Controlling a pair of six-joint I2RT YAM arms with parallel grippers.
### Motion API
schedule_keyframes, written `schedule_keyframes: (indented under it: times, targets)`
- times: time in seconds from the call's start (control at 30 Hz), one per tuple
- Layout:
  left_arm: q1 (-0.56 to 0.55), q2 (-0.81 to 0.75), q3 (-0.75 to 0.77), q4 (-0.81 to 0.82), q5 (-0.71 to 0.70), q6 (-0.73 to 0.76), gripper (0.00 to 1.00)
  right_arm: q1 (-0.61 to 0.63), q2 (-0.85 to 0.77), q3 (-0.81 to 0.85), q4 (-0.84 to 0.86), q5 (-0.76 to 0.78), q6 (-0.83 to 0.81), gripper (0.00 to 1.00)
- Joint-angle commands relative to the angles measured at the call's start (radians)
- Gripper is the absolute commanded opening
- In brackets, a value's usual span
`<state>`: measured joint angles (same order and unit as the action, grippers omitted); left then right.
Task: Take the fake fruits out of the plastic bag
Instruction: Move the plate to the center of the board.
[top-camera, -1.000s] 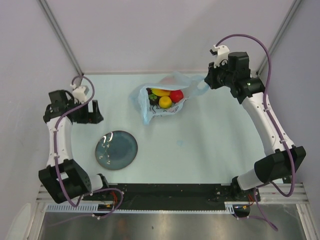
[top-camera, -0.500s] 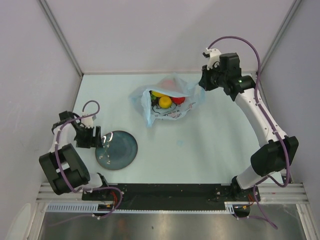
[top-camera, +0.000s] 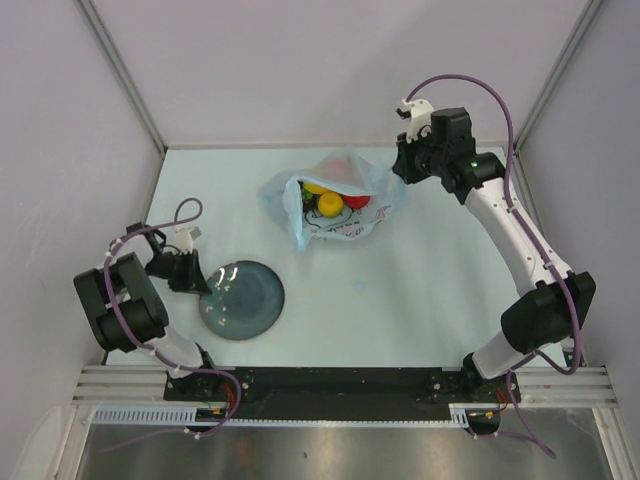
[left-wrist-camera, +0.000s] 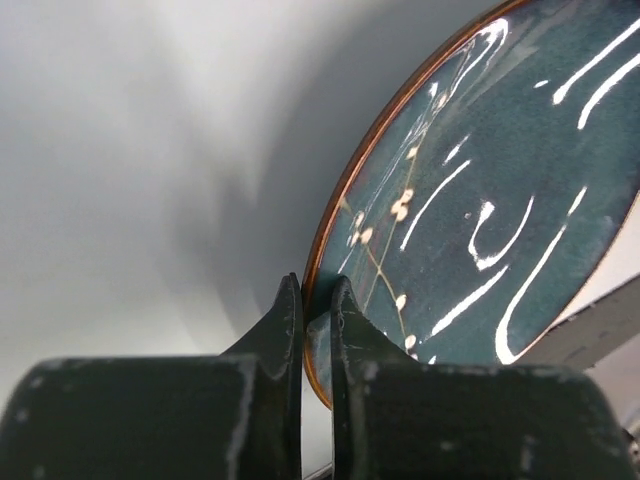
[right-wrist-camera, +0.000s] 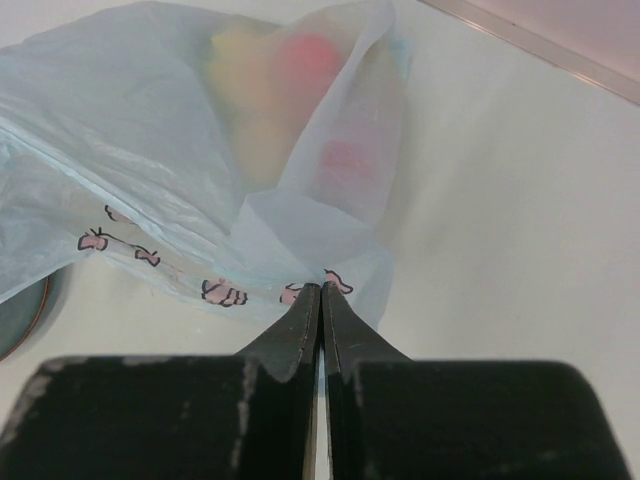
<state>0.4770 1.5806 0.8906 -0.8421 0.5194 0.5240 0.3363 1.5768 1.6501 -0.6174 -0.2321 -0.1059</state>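
The light-blue plastic bag (top-camera: 338, 222) lies at the back middle of the table, mouth facing the front. Inside it are fake fruits: a yellow round fruit (top-camera: 330, 204), a red apple (top-camera: 357, 200) and a yellow banana bunch (top-camera: 315, 188). My right gripper (top-camera: 399, 171) is shut on the bag's right corner and holds it slightly raised. In the right wrist view the gripper (right-wrist-camera: 321, 290) pinches the bag (right-wrist-camera: 150, 170), and a red fruit (right-wrist-camera: 305, 60) shows blurred through the plastic. My left gripper (top-camera: 199, 279) is shut on the left rim of the dark teal plate (top-camera: 245, 305). The left wrist view shows that gripper (left-wrist-camera: 316, 290) clamping the plate (left-wrist-camera: 480, 200).
The grey side walls and metal corner posts (top-camera: 125, 75) close in the table on left, back and right. The black base rail (top-camera: 330, 385) runs along the near edge.
My left arm has dropped toward the near left and its gripper closed on the plate's rim; the plate slid slightly right. My right gripper drew the bag's corner a little left.
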Motion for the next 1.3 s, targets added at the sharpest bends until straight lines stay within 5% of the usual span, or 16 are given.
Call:
schedule_keyframes:
  times: [0.0,0.4,0.53,0.77,0.93,1.2,1.23,1.27]
  targets:
    - [-0.090,0.045,0.027,0.024,0.039,0.094,0.02,-0.005,-0.044,-0.015,0.018,0.028,-0.028,0.03]
    - [-0.524,0.116,0.054,0.093,0.118,-0.010,0.00,-0.036,-0.072,-0.035,0.008,0.040,-0.063,0.02]
    - [-0.544,0.222,0.117,0.158,0.322,-0.258,0.00,-0.054,-0.054,-0.021,-0.002,0.048,-0.072,0.02]
    - [-0.653,0.229,0.047,0.518,0.421,-0.653,0.00,-0.059,-0.037,0.001,-0.001,0.042,-0.072,0.02]
    - [-0.793,0.258,0.060,0.506,0.421,-0.654,0.00,-0.056,-0.032,-0.018,-0.004,0.034,-0.069,0.01]
    - [-0.824,0.262,0.056,0.485,0.374,-0.641,0.00,-0.046,0.003,-0.003,0.001,0.022,-0.063,0.01]
    - [-0.830,0.263,0.062,0.471,0.366,-0.636,0.04,-0.043,0.008,0.000,0.002,0.020,-0.058,0.01]
    - [-0.834,0.263,0.073,0.465,0.360,-0.633,0.20,-0.040,0.015,0.005,0.004,0.019,-0.058,0.01]
